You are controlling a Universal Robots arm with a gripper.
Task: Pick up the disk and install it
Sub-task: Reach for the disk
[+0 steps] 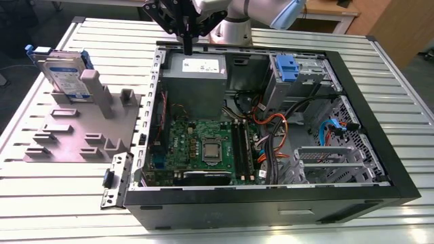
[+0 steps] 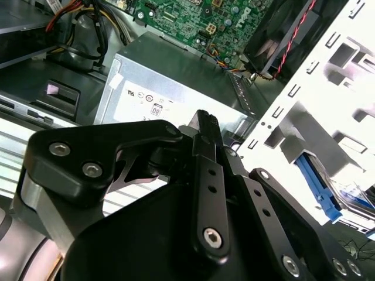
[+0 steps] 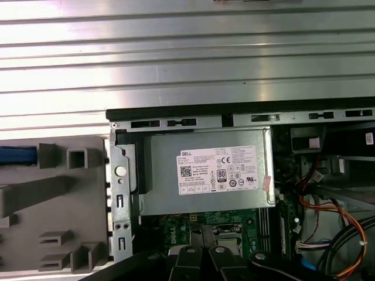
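Note:
The disk (image 1: pixel 64 71), silver with a white-and-blue label and a blue frame, stands upright in a slot of the grey fixture (image 1: pixel 81 132) on the exterior view's left. Its blue edge (image 3: pixel 17 155) shows in the first wrist view, and its blue frame and label (image 2: pixel 345 202) in the second wrist view. My gripper (image 1: pixel 188 48) hangs over the rear edge of the open computer case (image 1: pixel 379 168), well apart from the disk, towards the exterior view's right. Its black fingers (image 2: pixel 205 126) are shut together with nothing between them, above the grey power supply box (image 3: pixel 205 172).
Inside the case lie a green motherboard (image 1: pixel 203 147), bundles of cables (image 1: pixel 271 127), a fixed blue caddy (image 1: pixel 287 68) in the drive bay and a metal bracket (image 1: pixel 326 157). The ribbed metal table (image 1: pixel 54 203) surrounds the case. The fixture has several grey posts (image 1: pixel 101 96).

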